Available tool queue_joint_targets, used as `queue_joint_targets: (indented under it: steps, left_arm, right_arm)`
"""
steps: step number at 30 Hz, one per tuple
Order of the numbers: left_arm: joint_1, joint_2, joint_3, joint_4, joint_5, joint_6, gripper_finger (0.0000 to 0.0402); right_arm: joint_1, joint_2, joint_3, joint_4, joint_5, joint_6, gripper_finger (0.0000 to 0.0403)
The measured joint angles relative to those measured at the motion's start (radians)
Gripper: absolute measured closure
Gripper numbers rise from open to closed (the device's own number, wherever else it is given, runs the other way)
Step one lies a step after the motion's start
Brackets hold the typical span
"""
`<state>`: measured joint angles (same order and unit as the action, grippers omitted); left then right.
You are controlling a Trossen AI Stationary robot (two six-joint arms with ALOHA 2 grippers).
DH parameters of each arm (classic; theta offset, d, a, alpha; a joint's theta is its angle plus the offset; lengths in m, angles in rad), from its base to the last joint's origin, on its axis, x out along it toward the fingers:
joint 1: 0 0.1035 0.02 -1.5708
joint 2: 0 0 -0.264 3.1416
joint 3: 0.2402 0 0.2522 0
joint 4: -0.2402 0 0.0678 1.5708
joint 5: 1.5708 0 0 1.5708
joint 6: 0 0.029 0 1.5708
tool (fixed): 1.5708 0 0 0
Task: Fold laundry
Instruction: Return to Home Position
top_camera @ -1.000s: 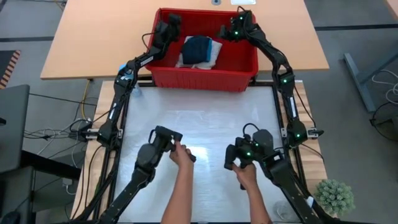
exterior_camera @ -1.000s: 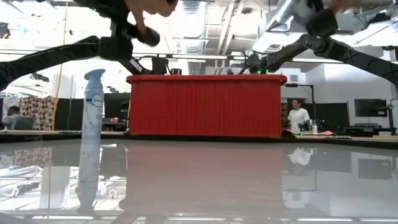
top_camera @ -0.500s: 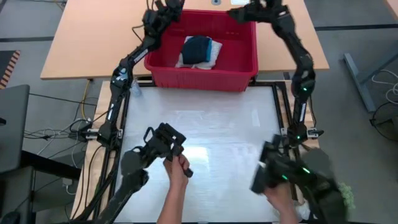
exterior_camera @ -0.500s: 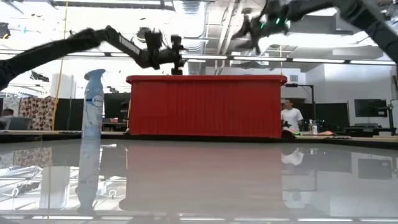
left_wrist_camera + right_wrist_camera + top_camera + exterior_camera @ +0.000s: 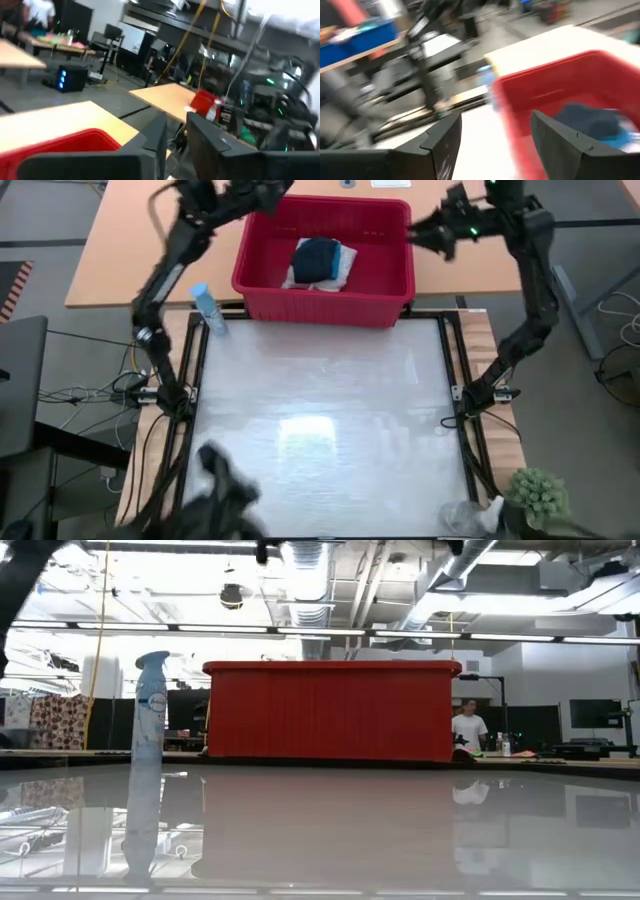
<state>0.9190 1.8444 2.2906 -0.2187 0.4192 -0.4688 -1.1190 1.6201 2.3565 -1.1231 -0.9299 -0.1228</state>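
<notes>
The laundry lies heaped in the red basket point(image 5: 325, 290) at the table's far edge: a dark navy garment point(image 5: 318, 256) on top, a turquoise piece point(image 5: 346, 258) beside it, and white cloth point(image 5: 300, 277) under both. My left gripper point(image 5: 262, 194) hangs high over the basket's far left corner; its fingers point(image 5: 176, 145) stand open by only a narrow gap, with nothing between them. My right gripper point(image 5: 428, 232) is raised just outside the basket's right rim, partly open point(image 5: 495, 145) and empty. In its wrist view the navy garment point(image 5: 587, 122) shows inside the basket.
A blue-capped spray bottle point(image 5: 205, 307) stands off the basket's near left corner, also seen in the low view point(image 5: 150, 705). A small green plant point(image 5: 537, 496) sits at the near right corner. The white table top point(image 5: 325, 420) stretches in front of the basket. A person point(image 5: 465, 725) stands far behind.
Both grippers have risen out of the basket, empty. My left one has climbed over the far left corner. My right one has swung up and toward the table's right, past the rim. The laundry has stayed put. A person's hands at the near edge have withdrawn.
</notes>
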Motion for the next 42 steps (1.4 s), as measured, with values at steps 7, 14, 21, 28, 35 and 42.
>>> queue_joint_targets:
  steps: [7,14,21,28,35,42]
  left_arm:
    - [-0.125,-0.277,0.0,-0.31,0.018,0.205,0.0388]
    - [-0.261,-0.506,0.002,-0.522,0.018,0.246,0.0398]
    - [-0.323,-0.645,0.001,-0.763,-0.013,0.251,0.0395]
    - [-0.33,-0.766,-0.004,-0.946,0.089,0.248,0.0395]
    - [-0.329,-0.954,-0.116,-0.961,0.01,0.158,0.0395]
    - [-0.328,-1.087,-0.359,-0.928,-0.319,0.108,0.0395]
  right_arm:
    - [0.057,-0.139,-0.001,-0.247,-0.149,-0.171,0.0143]
    - [0.116,-0.267,-0.001,-0.342,-0.035,-0.232,0.0143]
    - [0.207,-0.357,-0.065,-0.442,-0.37,-0.288,0.0143]
    - [0.296,-0.513,-0.364,-0.451,-0.554,-0.161,0.0143]
    - [0.186,-0.763,-0.794,-0.418,-0.637,-0.432,0.0143]
    - [-0.285,-0.865,-0.988,-0.388,-0.638,-0.708,0.0143]
